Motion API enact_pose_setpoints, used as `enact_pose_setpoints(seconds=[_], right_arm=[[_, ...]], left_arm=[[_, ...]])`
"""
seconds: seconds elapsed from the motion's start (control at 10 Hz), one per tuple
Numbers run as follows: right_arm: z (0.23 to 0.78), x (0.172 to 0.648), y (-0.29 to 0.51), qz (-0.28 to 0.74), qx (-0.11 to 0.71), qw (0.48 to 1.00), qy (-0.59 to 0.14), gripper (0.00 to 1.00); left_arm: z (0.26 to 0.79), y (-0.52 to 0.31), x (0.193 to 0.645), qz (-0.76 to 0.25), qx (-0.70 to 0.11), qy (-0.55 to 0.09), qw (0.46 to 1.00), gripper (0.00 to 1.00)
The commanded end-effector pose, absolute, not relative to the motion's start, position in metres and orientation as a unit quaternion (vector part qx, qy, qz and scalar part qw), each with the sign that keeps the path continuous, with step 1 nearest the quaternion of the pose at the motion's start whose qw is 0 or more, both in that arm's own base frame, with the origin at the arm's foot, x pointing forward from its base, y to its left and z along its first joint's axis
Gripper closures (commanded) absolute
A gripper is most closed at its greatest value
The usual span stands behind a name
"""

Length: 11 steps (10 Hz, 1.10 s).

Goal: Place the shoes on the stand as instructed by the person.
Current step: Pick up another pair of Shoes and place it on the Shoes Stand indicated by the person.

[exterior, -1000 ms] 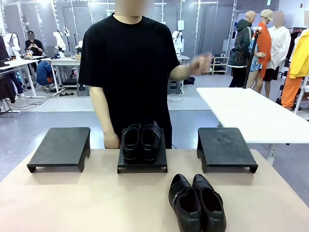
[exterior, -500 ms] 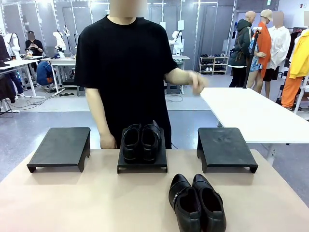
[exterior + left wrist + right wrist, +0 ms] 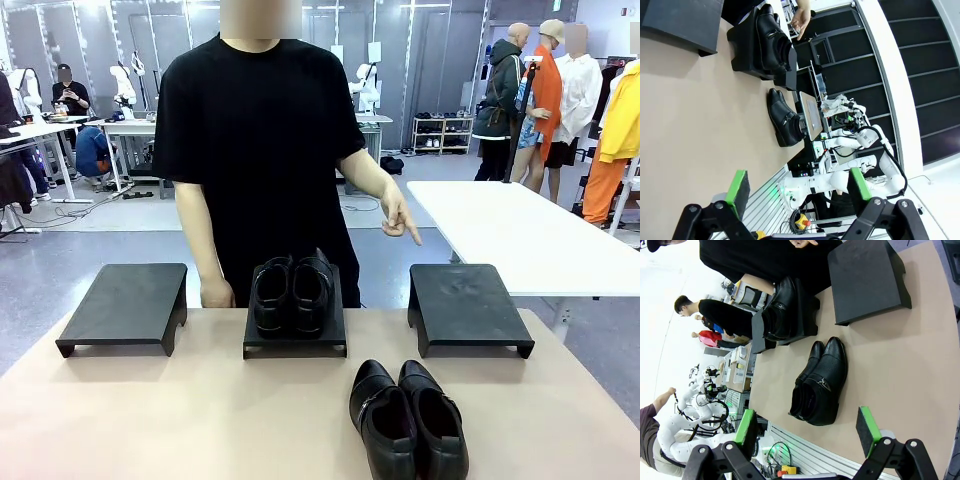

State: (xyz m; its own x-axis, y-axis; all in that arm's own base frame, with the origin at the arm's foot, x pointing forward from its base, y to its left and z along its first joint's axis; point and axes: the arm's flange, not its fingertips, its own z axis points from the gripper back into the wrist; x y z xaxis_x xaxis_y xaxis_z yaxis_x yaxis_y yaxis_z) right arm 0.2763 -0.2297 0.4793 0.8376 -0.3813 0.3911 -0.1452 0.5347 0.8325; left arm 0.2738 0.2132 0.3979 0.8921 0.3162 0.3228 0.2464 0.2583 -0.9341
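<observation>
One pair of glossy black shoes [image 3: 292, 293] stands on the middle black stand [image 3: 295, 342]. A second pair [image 3: 407, 417], with a buckled strap, lies on the tan table nearer to me, right of centre. The person [image 3: 260, 150] in a black T-shirt stands behind the table; one hand [image 3: 400, 222] points a finger down at the right stand [image 3: 465, 305]. My left gripper [image 3: 798, 185] is open above the table, far from both pairs [image 3: 784, 124]. My right gripper [image 3: 807, 432] is open too, with the table pair [image 3: 820, 382] just beyond its fingers.
A third black stand [image 3: 125, 305] sits at the left with nothing on it, like the right one [image 3: 867, 280]. The person's other hand [image 3: 215, 293] rests at the table's far edge. A white table [image 3: 530, 235] stands beyond at the right.
The person's raised hand has come down and now points a finger toward the right stand. Shoes and stands have not moved.
</observation>
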Motion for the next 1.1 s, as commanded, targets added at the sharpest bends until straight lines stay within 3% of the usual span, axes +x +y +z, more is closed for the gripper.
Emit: enact_pose_setpoints(seconds=[0.0,0.5,1.0], right_arm=[[0.481,0.276,-0.230,-0.064,0.481,0.827,-0.284,0.00],[0.479,0.276,-0.230,-0.071,0.477,0.831,-0.276,0.00],[0.511,0.310,-0.112,-0.065,0.401,0.888,-0.214,0.00]], left_arm=[[0.401,0.215,0.271,0.013,-0.610,-0.231,0.758,0.00],[0.401,0.215,0.271,0.013,-0.610,-0.231,0.758,0.00],[0.401,0.215,0.271,0.013,-0.610,-0.231,0.758,0.00]])
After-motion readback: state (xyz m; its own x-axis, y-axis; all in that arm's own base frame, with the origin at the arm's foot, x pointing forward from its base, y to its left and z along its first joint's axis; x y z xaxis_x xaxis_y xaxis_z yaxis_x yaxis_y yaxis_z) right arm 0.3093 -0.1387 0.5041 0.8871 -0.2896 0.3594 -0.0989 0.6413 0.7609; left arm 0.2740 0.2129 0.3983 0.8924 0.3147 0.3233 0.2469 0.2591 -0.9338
